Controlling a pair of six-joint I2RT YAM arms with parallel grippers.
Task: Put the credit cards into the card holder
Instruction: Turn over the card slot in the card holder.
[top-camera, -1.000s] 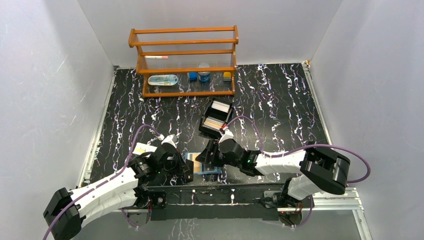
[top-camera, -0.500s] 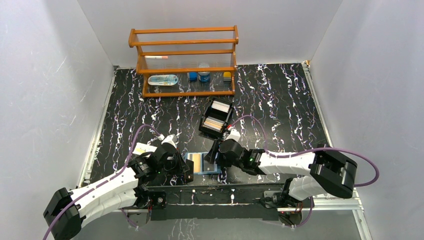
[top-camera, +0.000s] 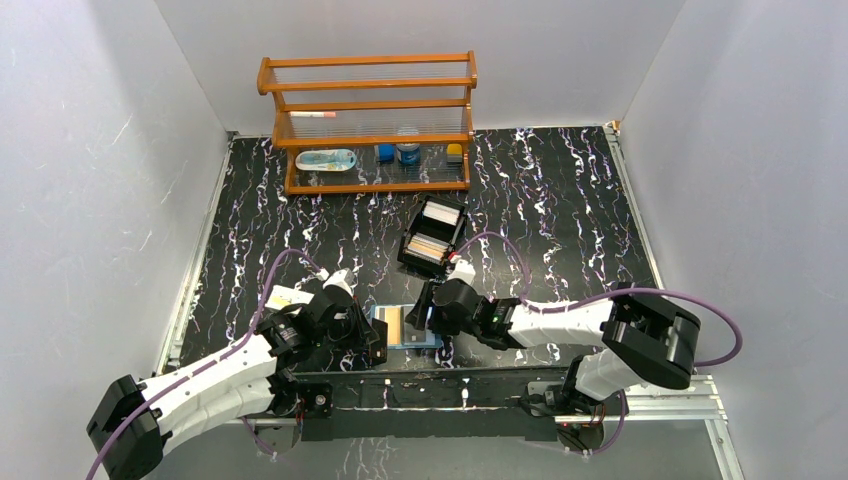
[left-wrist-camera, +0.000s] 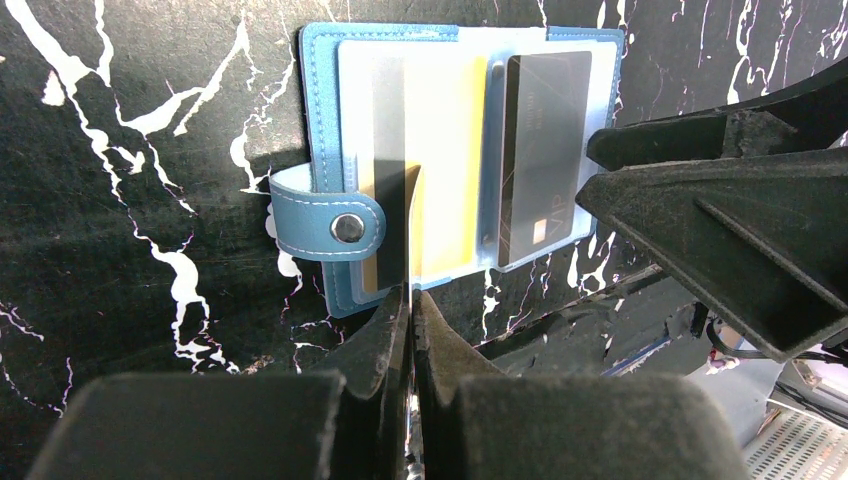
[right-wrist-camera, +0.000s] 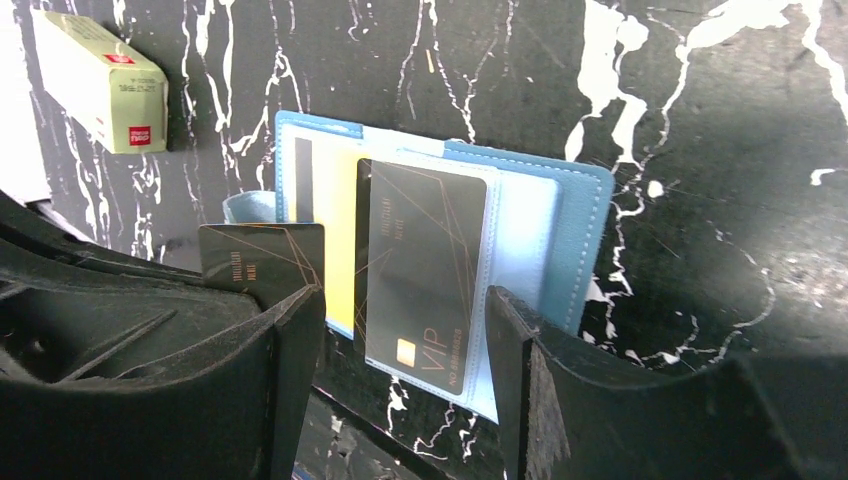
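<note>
The blue card holder (left-wrist-camera: 318, 110) lies open on the table near the front edge, snap tab (left-wrist-camera: 325, 224) to its left. A yellow card (left-wrist-camera: 450, 150) sits in one slot. A black VIP credit card (right-wrist-camera: 425, 265) sits in the clear sleeve beside it. My left gripper (left-wrist-camera: 410, 290) is shut on another black credit card (right-wrist-camera: 262, 258), edge-on over the holder's near side. My right gripper (right-wrist-camera: 405, 350) stands open just above the holder, its fingers either side of the VIP card without touching it. Tan and white card stacks (top-camera: 430, 245) lie in a black box.
The black two-compartment box (top-camera: 434, 236) stands just behind the holder. A cream packet with a red mark (right-wrist-camera: 98, 80) lies to the left by the left arm. A wooden rack (top-camera: 370, 120) with small items stands at the back.
My right gripper has shifted a little and come lower over the card holder's right half with the black card in it. The left gripper has stayed put, still pinching its card.
</note>
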